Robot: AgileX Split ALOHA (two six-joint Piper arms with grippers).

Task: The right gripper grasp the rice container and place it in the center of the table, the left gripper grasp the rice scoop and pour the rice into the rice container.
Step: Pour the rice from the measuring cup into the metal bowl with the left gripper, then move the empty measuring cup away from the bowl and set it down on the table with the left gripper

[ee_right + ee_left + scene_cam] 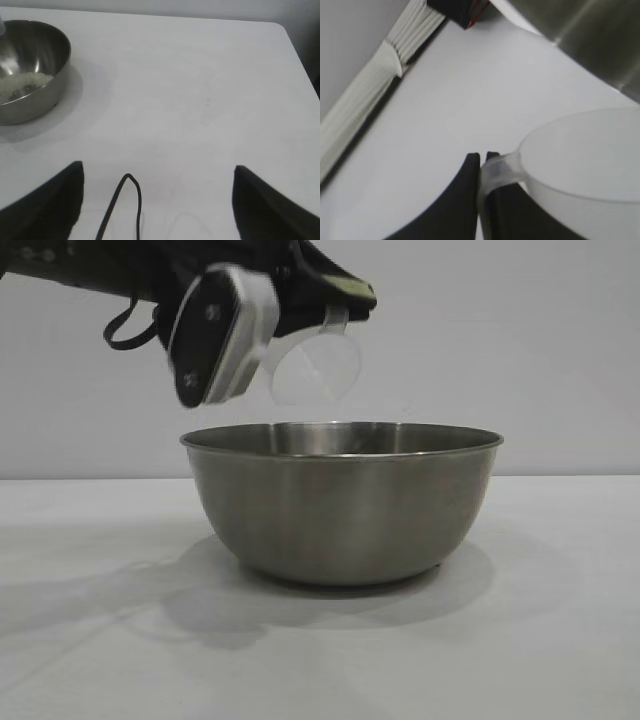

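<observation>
Rice (22, 84) lies as a pale heap in the bottom of the bowl (341, 502), which stands upright on the white table (560, 620), about mid-table in the exterior view. Above the bowl's left half the left gripper (482, 158) comes in from the upper left, its fingers closed tight on the loop handle of the scoop (315, 367). That clear cup is tipped over on its side, its mouth turned down toward the bowl, and it hangs just above the rim without touching it. Whether any grains remain inside the scoop cannot be told; it looks see-through and empty in the exterior view. From the left wrist camera the scoop's frosted wall fills the near corner, the handle pinched between the two black fingers (465, 175), with the steel side of the bowl beyond. The right gripper (157, 200) is well apart from the bowl, over bare table, its two dark fingers spread wide and holding nothing. A thin black cable (122, 205) loops between those fingers.
</observation>
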